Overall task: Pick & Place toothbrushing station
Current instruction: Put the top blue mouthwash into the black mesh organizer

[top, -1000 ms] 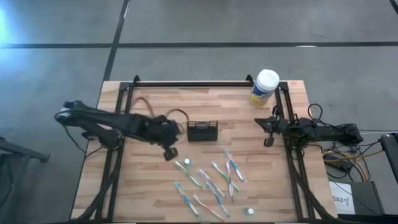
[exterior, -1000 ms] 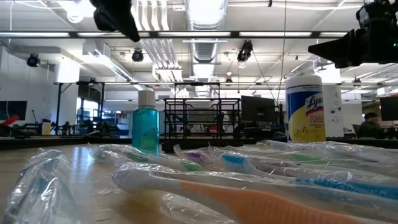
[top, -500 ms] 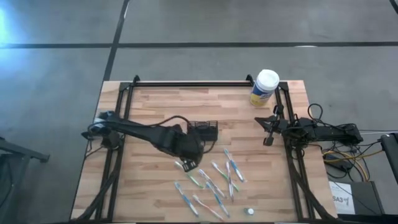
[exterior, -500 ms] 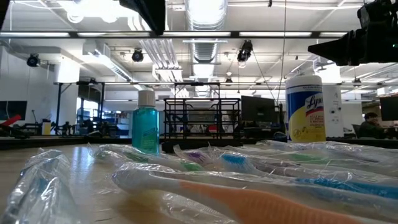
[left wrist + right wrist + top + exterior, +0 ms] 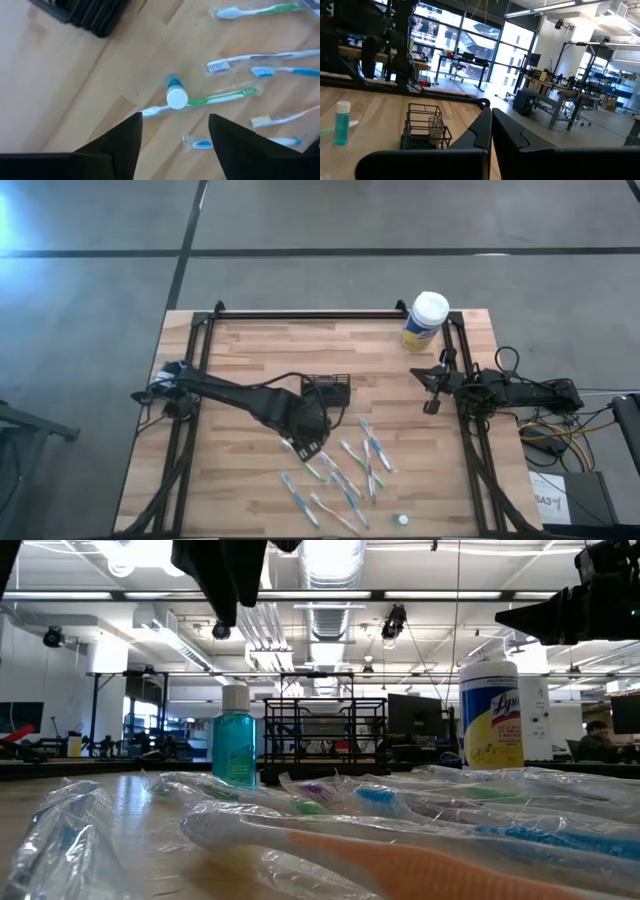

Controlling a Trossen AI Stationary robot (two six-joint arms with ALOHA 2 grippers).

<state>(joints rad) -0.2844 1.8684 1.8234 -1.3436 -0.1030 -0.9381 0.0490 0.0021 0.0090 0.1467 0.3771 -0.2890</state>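
Observation:
The toothbrushing station, a small black wire-mesh basket (image 5: 327,390), stands on its base at the middle of the wooden table; it also shows in the left wrist view (image 5: 85,15) and the right wrist view (image 5: 425,127). My left gripper (image 5: 312,444) hangs open above the table, just near-side of the basket, over a small teal bottle with a white cap (image 5: 175,95) that stands among wrapped toothbrushes (image 5: 345,470). It touches nothing. My right gripper (image 5: 432,388) waits shut at the table's right edge, empty.
A yellow canister with a white lid (image 5: 425,320) stands at the far right corner. Several wrapped toothbrushes (image 5: 260,70) lie scattered over the near middle. A small white cap (image 5: 400,520) lies near the front edge. Black frame rails (image 5: 190,360) run along the table's sides.
My left gripper has gone from left of the basket toward the table's right and near edges, over the teal bottle and the toothbrushes. In the last half second it has come down a little.

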